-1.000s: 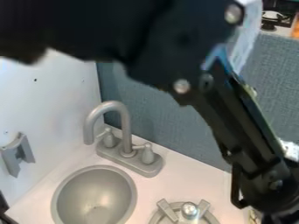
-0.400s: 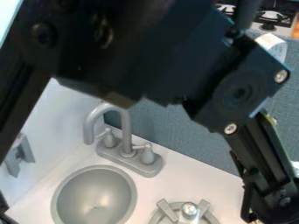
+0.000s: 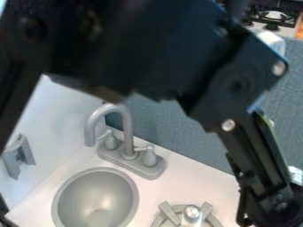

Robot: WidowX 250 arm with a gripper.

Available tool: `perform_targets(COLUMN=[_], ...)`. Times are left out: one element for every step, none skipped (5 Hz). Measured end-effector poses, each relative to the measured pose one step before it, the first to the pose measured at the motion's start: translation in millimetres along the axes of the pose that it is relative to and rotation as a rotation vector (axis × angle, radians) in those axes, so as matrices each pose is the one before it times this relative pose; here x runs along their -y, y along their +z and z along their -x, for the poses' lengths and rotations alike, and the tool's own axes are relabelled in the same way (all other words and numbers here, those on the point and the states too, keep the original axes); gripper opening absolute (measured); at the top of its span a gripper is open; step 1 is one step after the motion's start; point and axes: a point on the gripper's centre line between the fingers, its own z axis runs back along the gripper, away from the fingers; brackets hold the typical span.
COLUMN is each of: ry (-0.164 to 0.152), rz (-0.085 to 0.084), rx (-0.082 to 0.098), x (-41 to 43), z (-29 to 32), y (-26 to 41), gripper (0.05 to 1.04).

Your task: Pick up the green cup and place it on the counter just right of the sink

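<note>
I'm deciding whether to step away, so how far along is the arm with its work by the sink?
Done: nothing I can confirm; the faucet stands upright behind the sink. In hand: the arm slants down to the lower right, past the knobbed fitting; I can't tell whether it holds anything. Left: with the arm over the counter, work looks unfinished, but remaining steps are unclear.

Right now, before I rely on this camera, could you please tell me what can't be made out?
All in the camera view:
- Sink: its lower rim is cut off by the bottom edge.
- Round grey fixture: its lower part is cut off by the same edge.
- Stovetop: partly cut off by the top edge.
- Grey-blue panel: partly hidden behind the black arm.
- Orange thing: cut off by the right edge; I can't tell what it is.
</note>
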Motion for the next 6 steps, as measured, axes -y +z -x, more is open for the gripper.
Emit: perform_targets(ry=[-0.0074,0.058,0.0484,0.0965,0.1892,0.0975], rz=[0.0028,0.0663,-0.0041,-0.0023,-0.0066,-0.0365], rx=[0.0245,0.1583,0.0943,0.0649,0.0201,-0.0309], x=[-2.83,-12.25,-20.82,-32.67,-44.27,-28.4], z=[7.94,16.13,-9.2,-18.87,-27.86,-13.73], y=[23.31,41.6,27.52,18.21,-6.09,-21.38], gripper=[0.11,0.104,0.104,0.104,0.104,0.104])
